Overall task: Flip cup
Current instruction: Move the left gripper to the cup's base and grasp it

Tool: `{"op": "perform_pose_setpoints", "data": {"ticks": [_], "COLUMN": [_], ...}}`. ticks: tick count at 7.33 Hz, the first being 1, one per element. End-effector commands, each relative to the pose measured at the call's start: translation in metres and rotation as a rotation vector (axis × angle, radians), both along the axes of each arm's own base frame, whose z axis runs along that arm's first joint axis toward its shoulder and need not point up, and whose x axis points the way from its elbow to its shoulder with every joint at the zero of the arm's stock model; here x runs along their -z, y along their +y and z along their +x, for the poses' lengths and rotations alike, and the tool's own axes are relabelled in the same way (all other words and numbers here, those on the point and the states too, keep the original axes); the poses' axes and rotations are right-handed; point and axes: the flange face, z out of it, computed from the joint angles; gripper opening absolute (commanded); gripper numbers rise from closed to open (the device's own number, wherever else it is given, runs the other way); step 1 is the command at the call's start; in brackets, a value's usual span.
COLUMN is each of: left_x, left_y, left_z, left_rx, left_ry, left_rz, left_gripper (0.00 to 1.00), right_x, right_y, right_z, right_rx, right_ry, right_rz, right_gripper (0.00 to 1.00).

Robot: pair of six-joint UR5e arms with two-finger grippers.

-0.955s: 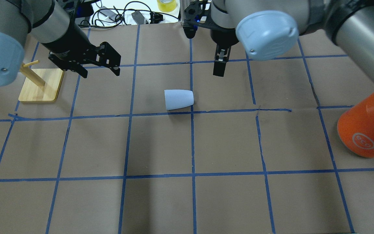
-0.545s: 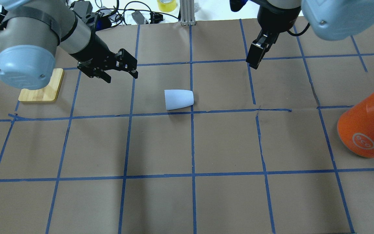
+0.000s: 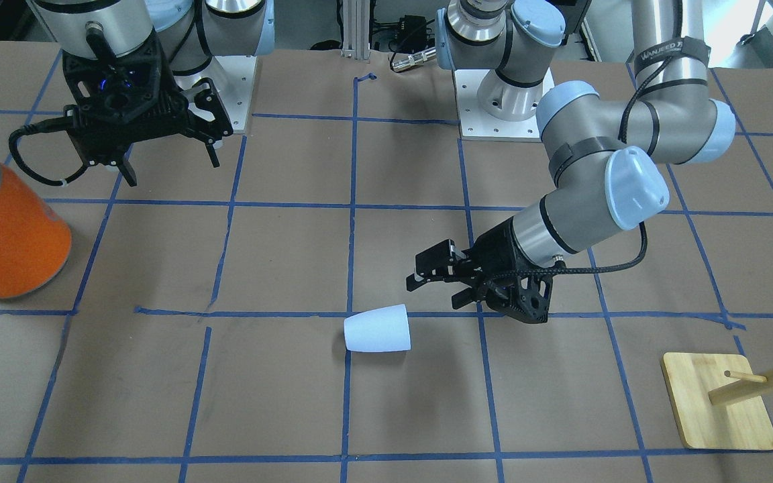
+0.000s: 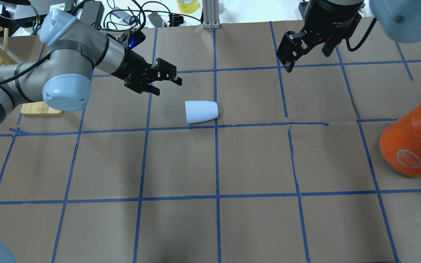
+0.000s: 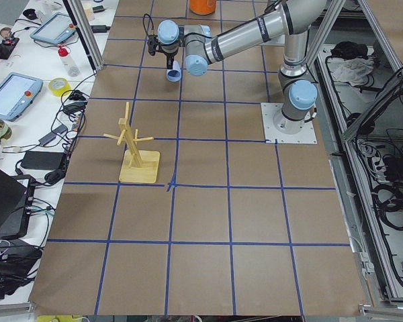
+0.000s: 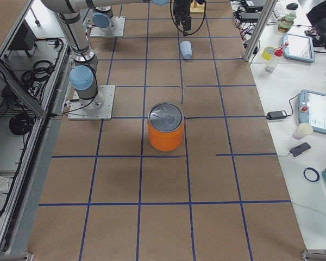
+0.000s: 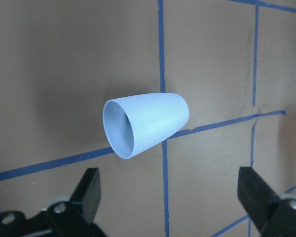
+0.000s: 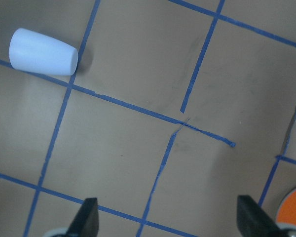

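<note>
The cup (image 4: 201, 111) is a small pale lavender-blue tumbler lying on its side on the brown table, its wide mouth towards my left arm. It also shows in the front view (image 3: 378, 329) and in the left wrist view (image 7: 145, 123), mouth towards the camera. My left gripper (image 4: 168, 84) is open and empty, well above the table a short way from the cup's mouth, apart from it. My right gripper (image 4: 307, 54) is open and empty, high at the far right, well away from the cup (image 8: 43, 52).
A big orange can (image 4: 411, 146) with a silver top stands on the table's right side. A wooden peg stand with a flat base (image 3: 718, 402) sits on the left side behind my left arm. Blue tape lines grid the table.
My left gripper has moved right and come close to the cup's mouth. My right gripper has swung away to the far right and turned. The cup has not moved.
</note>
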Motion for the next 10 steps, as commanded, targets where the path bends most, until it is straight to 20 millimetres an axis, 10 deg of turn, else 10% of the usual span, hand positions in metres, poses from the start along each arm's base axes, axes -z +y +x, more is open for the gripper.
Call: {"op": "perform_pose_setpoints", "data": {"ticks": [1, 8, 10], "left_x": [0.05, 0.131, 0.134], "left_y": [-0.006, -0.005, -0.007], "left_z": [-0.006, -0.018, -0.02], "left_rx": [0.001, -0.006, -0.044], "left_ry": [0.082, 0.268, 0.301], "left_rz": [0.002, 0.079, 0.122], "left_gripper": [1.0, 0.98, 0.82], "right_x": [-0.007, -0.008, -0.008], "right_y": [0.009, 0.026, 0.025], "right_z": [0.002, -0.005, -0.007], "right_rx": [0.233, 0.304, 0.314], "right_ry": [-0.042, -0.038, -0.035], "right_rz": [0.004, -0.015, -0.017], "right_gripper": [1.0, 1.0, 1.0]}}
